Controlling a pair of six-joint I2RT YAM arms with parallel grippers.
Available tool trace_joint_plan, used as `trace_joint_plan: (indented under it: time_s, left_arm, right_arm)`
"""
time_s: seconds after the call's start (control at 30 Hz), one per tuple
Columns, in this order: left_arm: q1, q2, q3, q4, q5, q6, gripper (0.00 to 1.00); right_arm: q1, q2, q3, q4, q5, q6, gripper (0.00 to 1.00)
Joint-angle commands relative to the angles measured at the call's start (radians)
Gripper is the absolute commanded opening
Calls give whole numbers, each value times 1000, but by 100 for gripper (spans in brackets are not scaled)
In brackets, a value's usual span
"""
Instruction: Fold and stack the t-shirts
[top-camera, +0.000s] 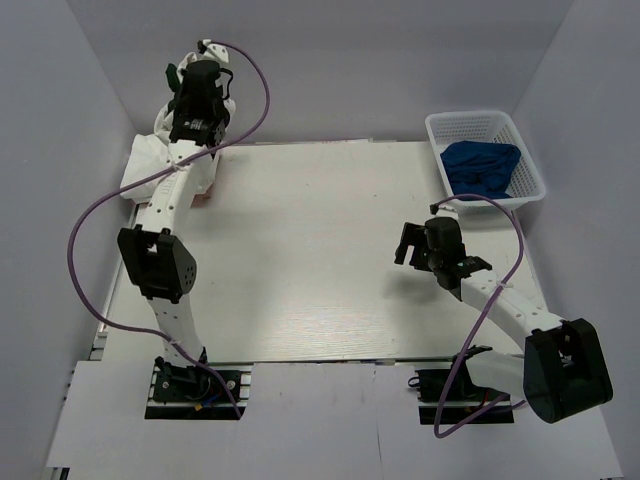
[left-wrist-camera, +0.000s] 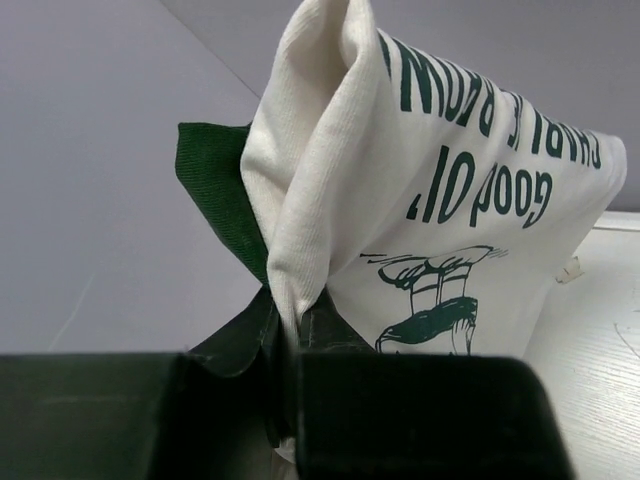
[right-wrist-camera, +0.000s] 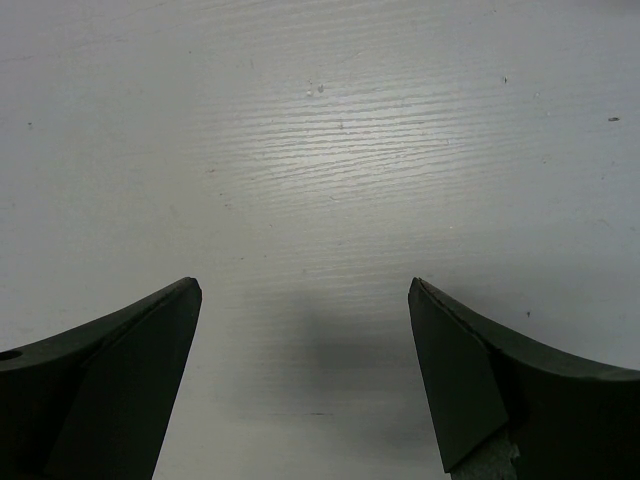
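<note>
Left gripper (left-wrist-camera: 285, 350) pinches a bunched, ribbed white-and-green t-shirt (left-wrist-camera: 450, 150); right gripper (right-wrist-camera: 304, 285) gapes wide, empty, over grained table (right-wrist-camera: 320, 150).

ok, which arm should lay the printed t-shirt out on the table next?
Left. The left gripper is shut on the t-shirt, held up at the far left corner. The right gripper hangs open and empty over the table, apart from the shirt.

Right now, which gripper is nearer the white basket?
Right. The right gripper hangs open over bare table just short of the basket; the left gripper is across the table, shut on a t-shirt.
</note>
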Motion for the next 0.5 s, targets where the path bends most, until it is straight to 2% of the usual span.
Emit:
trace_joint_plan:
  time_s: [0.0, 0.17, 0.33, 0.47]
  left_arm:
    - [-1, -96, 7, 26, 9, 0, 0]
    - [19, -86, -95, 118, -5, 30, 0]
    - [60, -15, -83, 136, -19, 30, 0]
    - [114, 72, 5, 187, -81, 16, 0]
  right_arm:
    - [-3, 9, 40, 4, 19, -12, 90]
    - [-2, 43, 55, -6, 31, -12, 90]
    - [-3, 81, 89, -28, 48, -21, 90]
    - [-3, 138, 124, -60, 70, -20, 90]
